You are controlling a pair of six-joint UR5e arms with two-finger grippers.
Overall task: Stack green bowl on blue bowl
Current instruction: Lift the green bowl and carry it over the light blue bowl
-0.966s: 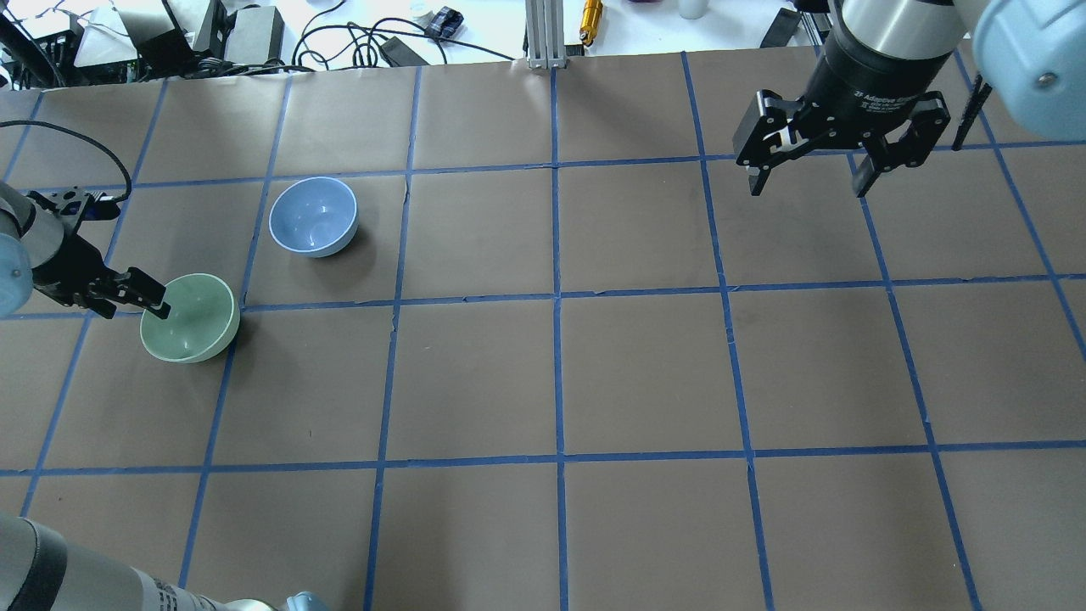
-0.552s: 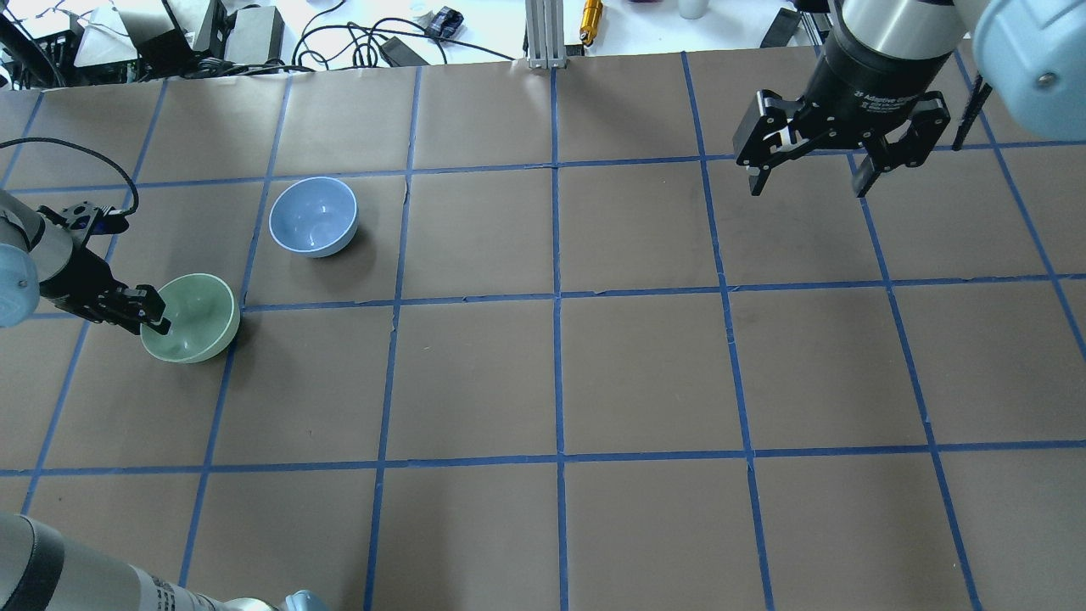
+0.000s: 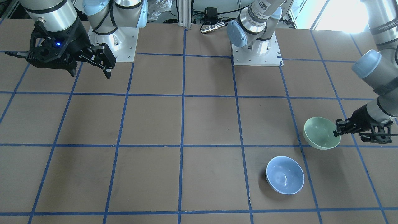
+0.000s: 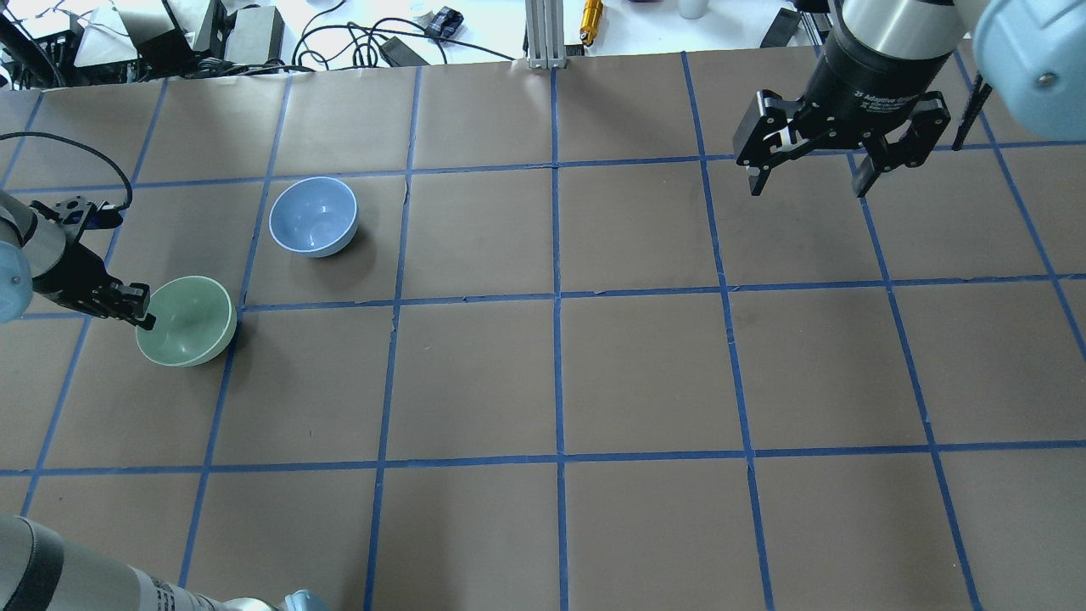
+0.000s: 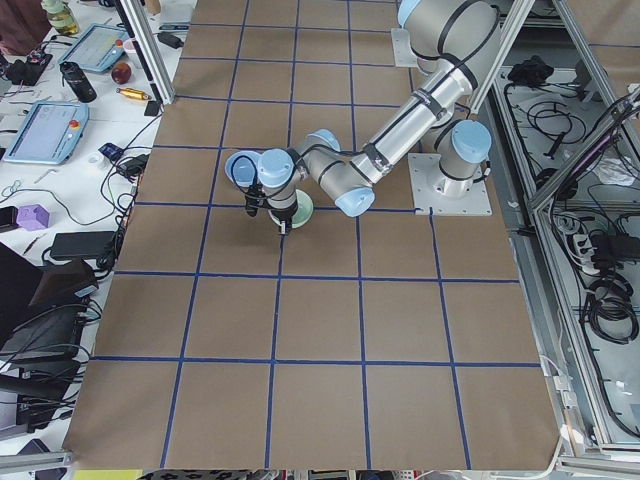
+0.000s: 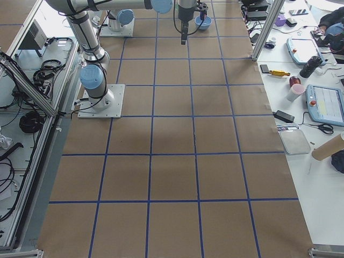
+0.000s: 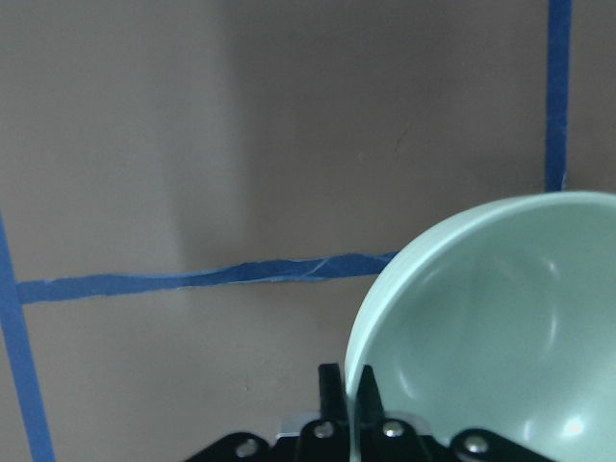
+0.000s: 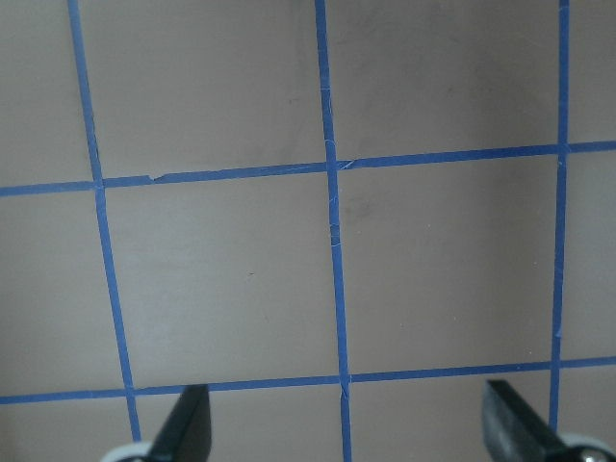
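Observation:
The pale green bowl (image 4: 188, 322) is held by its rim in my left gripper (image 4: 142, 318), still resting on the table; it also shows in the front view (image 3: 321, 133) and fills the lower right of the left wrist view (image 7: 500, 337). My left gripper (image 3: 336, 131) is shut on the green bowl's rim. The pale blue bowl (image 4: 312, 217) stands upright on the table beyond the green bowl and to its right; it also shows in the front view (image 3: 284, 175). My right gripper (image 4: 806, 182) is open and empty, high over the far right of the table.
Brown paper with a blue tape grid (image 4: 557, 297) covers the table. Cables and boxes (image 4: 212, 34) and a metal post (image 4: 543, 34) line the far edge. The two arm bases (image 3: 256, 46) stand at the near edge.
My left gripper has closed on the green bowl's rim. The blue bowl and right arm have not moved.

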